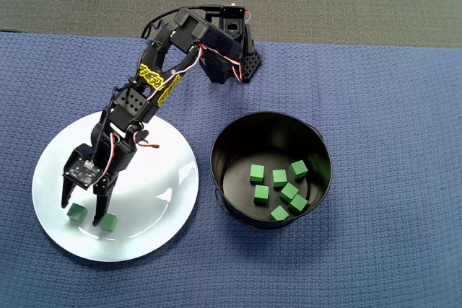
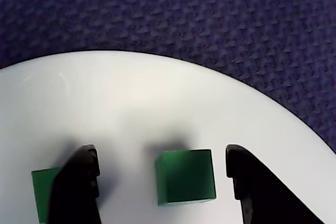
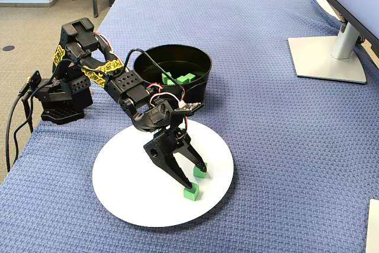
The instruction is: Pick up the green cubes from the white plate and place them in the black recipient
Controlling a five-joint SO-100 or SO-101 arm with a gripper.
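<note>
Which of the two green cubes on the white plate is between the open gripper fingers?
The cube centred in the wrist view lies between the gripper fingers; the other cube sits outside, partly hidden behind one finger.

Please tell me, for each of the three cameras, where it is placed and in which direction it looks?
Overhead view: above the table, looking straight down at the plate, the pot and the whole arm.
Wrist view: on the arm, looking down past both fingers at a cube between them.
Fixed view: beside the table, raised, looking down at an angle; whole arm and open gripper show.
Shared: all three show the plate's two cubes.
</note>
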